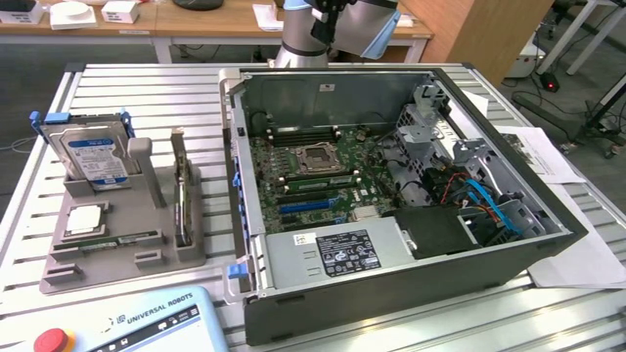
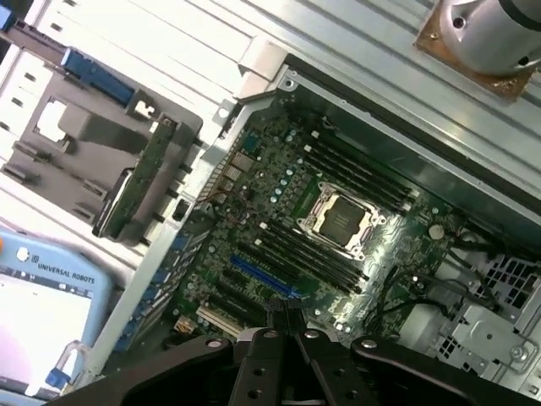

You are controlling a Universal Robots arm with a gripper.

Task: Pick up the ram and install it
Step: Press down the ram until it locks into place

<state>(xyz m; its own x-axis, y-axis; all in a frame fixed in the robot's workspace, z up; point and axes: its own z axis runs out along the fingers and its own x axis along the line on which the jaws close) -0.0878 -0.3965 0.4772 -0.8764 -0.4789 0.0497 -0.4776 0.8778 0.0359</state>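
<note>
The pincer (image 2: 283,326) is clenched with nothing between its fingers, poised above the motherboard (image 2: 330,228) inside the open computer case (image 1: 411,293). The ram (image 1: 178,187) stands on edge in a slot of the grey holder tray (image 1: 117,264), on the counter (image 1: 137,95) at the exterior view's left of the case, well apart from the pincer. A hard drive (image 1: 93,154) stands upright in the same tray, and a processor chip (image 1: 85,220) lies flat there

Holder tray (image 1: 117,253) at exterior view's left of open computer case (image 1: 391,293); ram (image 1: 179,187) upright in tray.
</note>
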